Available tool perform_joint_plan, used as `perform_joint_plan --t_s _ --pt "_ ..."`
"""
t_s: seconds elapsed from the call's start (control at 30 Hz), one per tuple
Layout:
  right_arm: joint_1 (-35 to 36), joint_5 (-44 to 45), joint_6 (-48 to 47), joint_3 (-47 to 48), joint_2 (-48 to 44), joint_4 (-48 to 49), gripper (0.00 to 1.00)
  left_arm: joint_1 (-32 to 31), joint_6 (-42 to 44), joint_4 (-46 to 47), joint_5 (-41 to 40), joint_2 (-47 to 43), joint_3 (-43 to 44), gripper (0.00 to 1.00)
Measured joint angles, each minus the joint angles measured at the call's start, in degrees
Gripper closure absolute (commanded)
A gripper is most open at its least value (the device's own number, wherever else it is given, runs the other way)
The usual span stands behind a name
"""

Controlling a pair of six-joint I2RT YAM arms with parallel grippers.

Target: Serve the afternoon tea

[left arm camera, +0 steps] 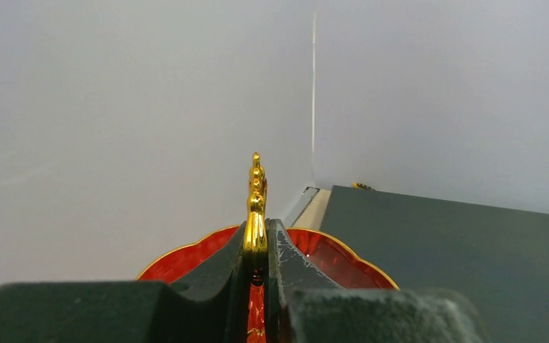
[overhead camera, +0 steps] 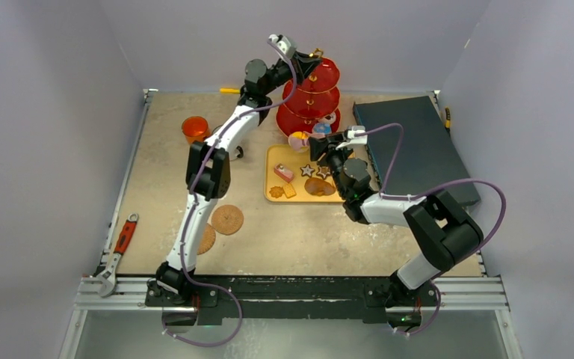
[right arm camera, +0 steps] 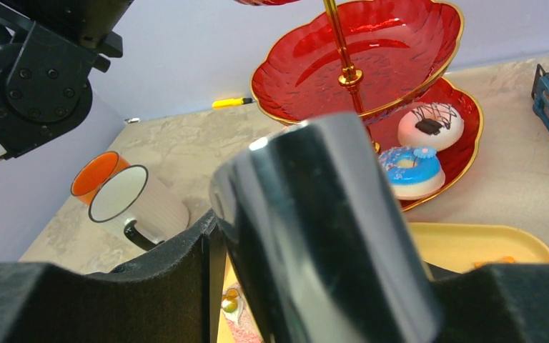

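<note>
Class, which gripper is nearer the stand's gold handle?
Left. The left gripper is shut on the handle; the right gripper, holding tongs, sits lower, beside the bottom tier.

Red three-tier stand (overhead camera: pixel 321 97) upright at the rear; bottom tier holds blue doughnut (right arm camera: pixel 409 170) and white pastry (right arm camera: pixel 429 123). Orange mug (overhead camera: pixel 194 127) and white mug (right arm camera: pixel 137 206) upright, left of it

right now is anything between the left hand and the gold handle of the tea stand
Nothing visible stands between them. The left hand is shut directly on the gold handle at the top of the red stand, with a finger pressed against each side.
</note>
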Motion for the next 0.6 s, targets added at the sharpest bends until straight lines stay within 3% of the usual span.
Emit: perform_joint_plan --t_s 0.27,0.6 --pt "0.0 -0.1 0.4 0.0 0.2 -0.2 0.59 -0.1 3.8 4.1 -4.9 -4.9 -9.5 1.00" --pt "-0.6 0.3 -1.0 0.8 3.0 0.0 0.59 0.7 11.2 -0.9 -6.9 -14.5 -20.8 1.00"
